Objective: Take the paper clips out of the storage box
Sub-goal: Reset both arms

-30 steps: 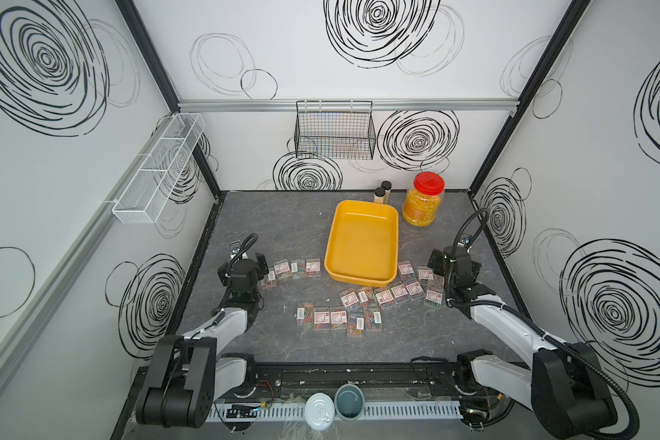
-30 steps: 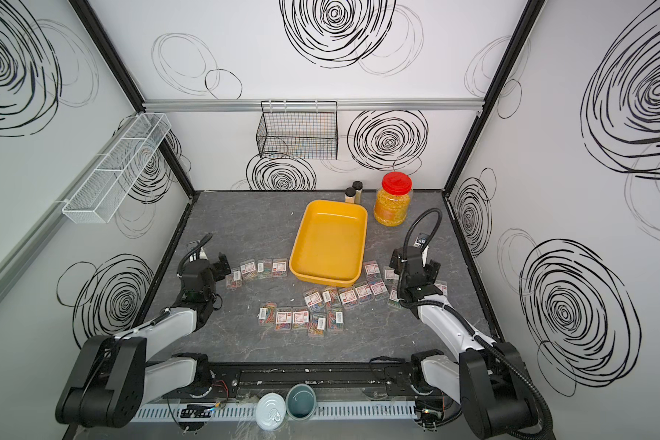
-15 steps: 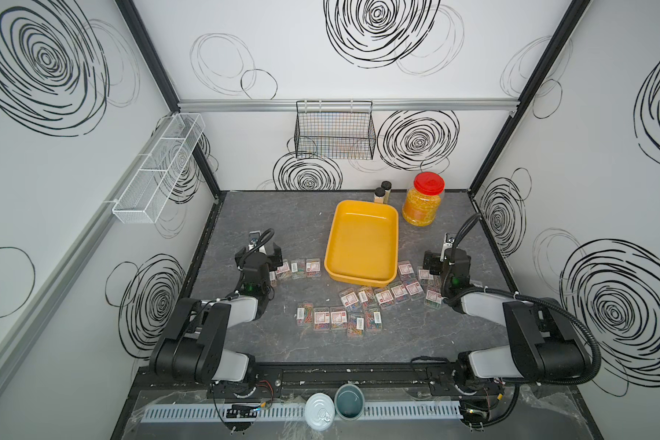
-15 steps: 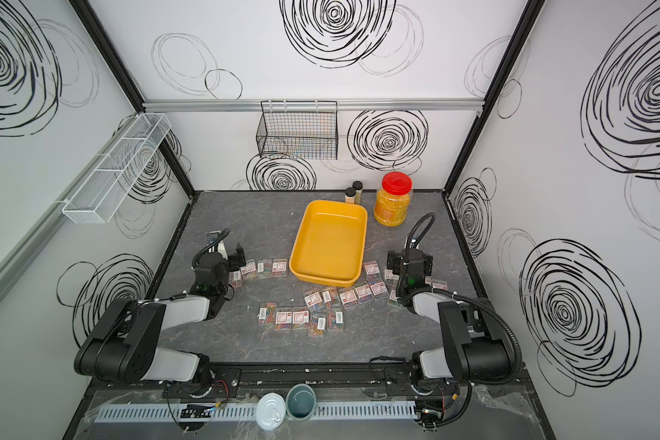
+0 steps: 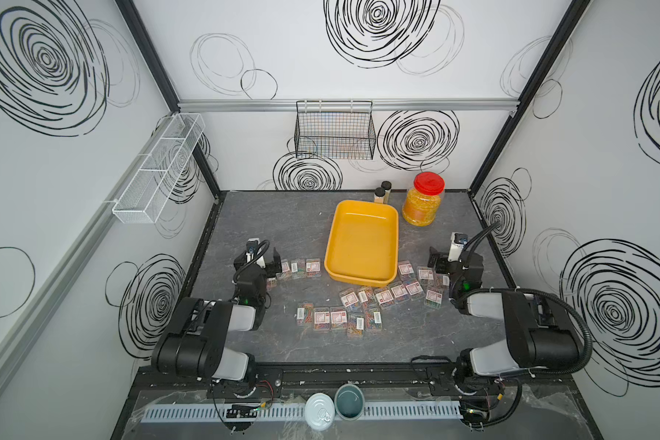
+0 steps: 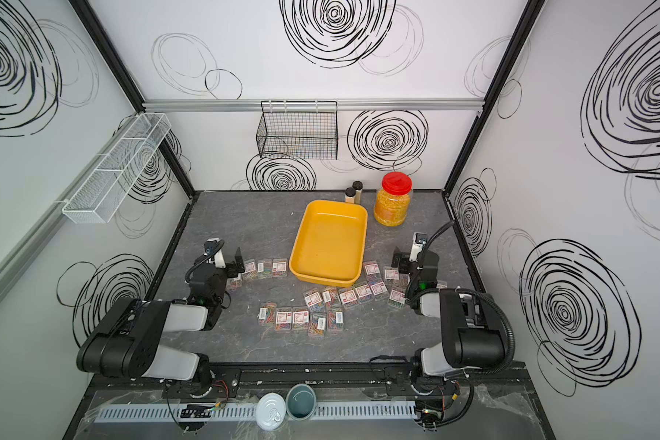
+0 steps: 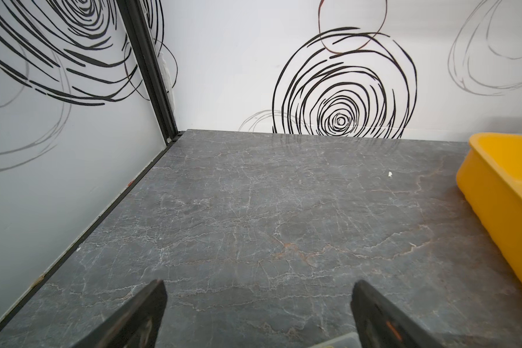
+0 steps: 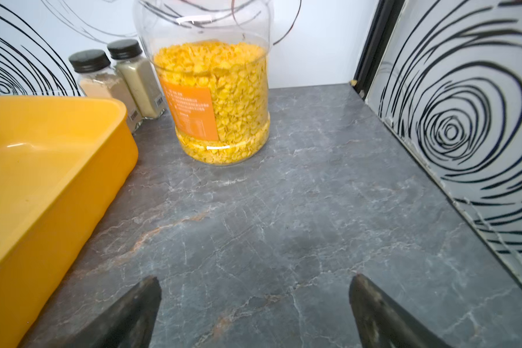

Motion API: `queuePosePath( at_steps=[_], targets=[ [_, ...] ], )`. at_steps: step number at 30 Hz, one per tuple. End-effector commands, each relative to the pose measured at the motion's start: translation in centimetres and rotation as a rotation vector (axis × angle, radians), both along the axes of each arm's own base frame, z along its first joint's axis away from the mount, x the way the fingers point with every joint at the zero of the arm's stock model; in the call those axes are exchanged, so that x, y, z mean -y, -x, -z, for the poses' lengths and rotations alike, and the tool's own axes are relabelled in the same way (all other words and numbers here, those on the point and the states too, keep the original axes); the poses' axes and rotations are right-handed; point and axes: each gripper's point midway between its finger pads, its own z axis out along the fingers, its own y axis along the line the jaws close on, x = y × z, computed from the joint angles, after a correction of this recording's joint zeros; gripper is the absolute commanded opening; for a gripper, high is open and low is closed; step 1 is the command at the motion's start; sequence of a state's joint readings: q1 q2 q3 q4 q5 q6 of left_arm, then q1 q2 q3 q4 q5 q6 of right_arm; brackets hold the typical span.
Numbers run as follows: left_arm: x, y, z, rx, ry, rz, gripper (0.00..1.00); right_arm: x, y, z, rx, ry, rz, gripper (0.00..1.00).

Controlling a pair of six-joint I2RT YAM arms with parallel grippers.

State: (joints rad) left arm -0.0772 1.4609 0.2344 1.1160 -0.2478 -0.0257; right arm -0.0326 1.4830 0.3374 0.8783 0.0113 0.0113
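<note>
Yellow storage box [image 5: 362, 244] sits empty on the table [image 5: 282, 213]; the paper clips [image 5: 383, 295] arc round it from eight to four o'clock. Left gripper [image 7: 258, 284] and right gripper [image 8: 254, 278] gape, holding nothing. A careless low arm sweep could scatter nearby cases.

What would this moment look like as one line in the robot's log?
tray: empty | clip cases: on table, outside tray | left gripper: open, empty | right gripper: open, empty

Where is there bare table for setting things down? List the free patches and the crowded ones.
Free: the table between the storage box and the left wall; the patch between the jar and the right wall; the near strip before the front rail. Crowded: paper clips cluster around the box's near end.
</note>
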Motion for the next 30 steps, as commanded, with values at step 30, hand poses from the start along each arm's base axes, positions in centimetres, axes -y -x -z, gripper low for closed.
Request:
queuePosePath(
  at_steps=[30],
  targets=[
    [0.07,-0.43,-1.86,0.075,-0.006,0.013,0.99,-0.23,0.44,-1.43,0.119,-0.017,-0.013,1.00]
  ],
)
